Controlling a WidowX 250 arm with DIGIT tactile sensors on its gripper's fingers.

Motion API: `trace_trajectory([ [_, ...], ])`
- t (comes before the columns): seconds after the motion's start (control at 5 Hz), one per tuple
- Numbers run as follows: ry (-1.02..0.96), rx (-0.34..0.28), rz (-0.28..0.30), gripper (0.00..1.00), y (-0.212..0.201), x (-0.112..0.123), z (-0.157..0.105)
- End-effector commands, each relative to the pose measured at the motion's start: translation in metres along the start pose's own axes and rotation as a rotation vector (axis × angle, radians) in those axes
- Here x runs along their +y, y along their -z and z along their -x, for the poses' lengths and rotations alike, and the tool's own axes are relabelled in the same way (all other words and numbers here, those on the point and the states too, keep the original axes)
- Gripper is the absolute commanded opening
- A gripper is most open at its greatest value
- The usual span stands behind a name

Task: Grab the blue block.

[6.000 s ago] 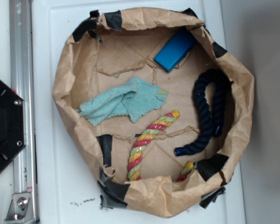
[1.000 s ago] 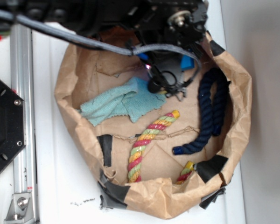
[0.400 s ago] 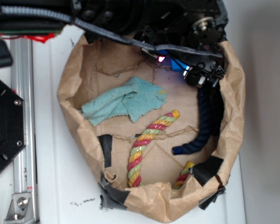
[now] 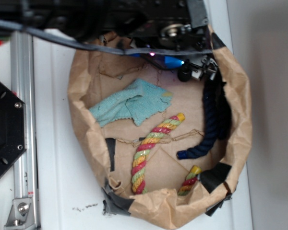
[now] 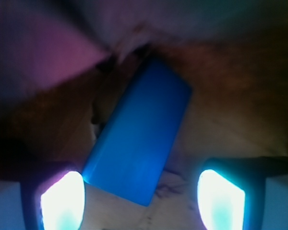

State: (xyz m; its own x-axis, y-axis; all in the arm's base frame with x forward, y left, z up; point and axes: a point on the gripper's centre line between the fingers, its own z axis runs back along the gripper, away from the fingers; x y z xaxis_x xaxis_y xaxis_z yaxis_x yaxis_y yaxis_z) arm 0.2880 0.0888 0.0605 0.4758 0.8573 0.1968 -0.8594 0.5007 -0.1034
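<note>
While my gripper [image 5: 141, 196] hangs spread and empty, the blue block [image 5: 139, 134] lies on the paper floor between its fingertips, long axis running 1 to 7 o'clock, skewed toward the left pad [image 5: 62, 201].

Exterior view: arm hides most of the blue block [image 4: 174, 61]; wrist view blurred, pincer [image 5: 144, 201] fingertips cut off by the bottom edge.

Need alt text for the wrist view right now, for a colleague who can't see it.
A bright blue block lies tilted on brown paper, close below the camera. The open jaws' two glowing fingertips sit at the bottom corners, the block's near end between them, untouched.
</note>
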Motion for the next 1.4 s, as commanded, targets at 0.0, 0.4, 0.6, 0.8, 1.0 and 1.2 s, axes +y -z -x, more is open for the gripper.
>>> trace_trajectory([
  [0.0, -0.094, -0.078, 0.088, 1.0, -0.022, 0.015, -0.01],
  [0.4, -0.171, -0.088, 0.058, 1.0, 0.002, 0.004, -0.014],
  [0.6, -0.164, -0.073, 0.045, 1.0, 0.013, -0.007, -0.018],
  [0.8, -0.127, -0.054, 0.014, 1.0, 0.023, -0.011, -0.013],
  [1.0, -0.076, -0.053, 0.011, 1.0, 0.02, -0.009, -0.006],
  [1.2, 0.043, 0.006, 0.025, 1.0, 0.018, -0.006, -0.004],
])
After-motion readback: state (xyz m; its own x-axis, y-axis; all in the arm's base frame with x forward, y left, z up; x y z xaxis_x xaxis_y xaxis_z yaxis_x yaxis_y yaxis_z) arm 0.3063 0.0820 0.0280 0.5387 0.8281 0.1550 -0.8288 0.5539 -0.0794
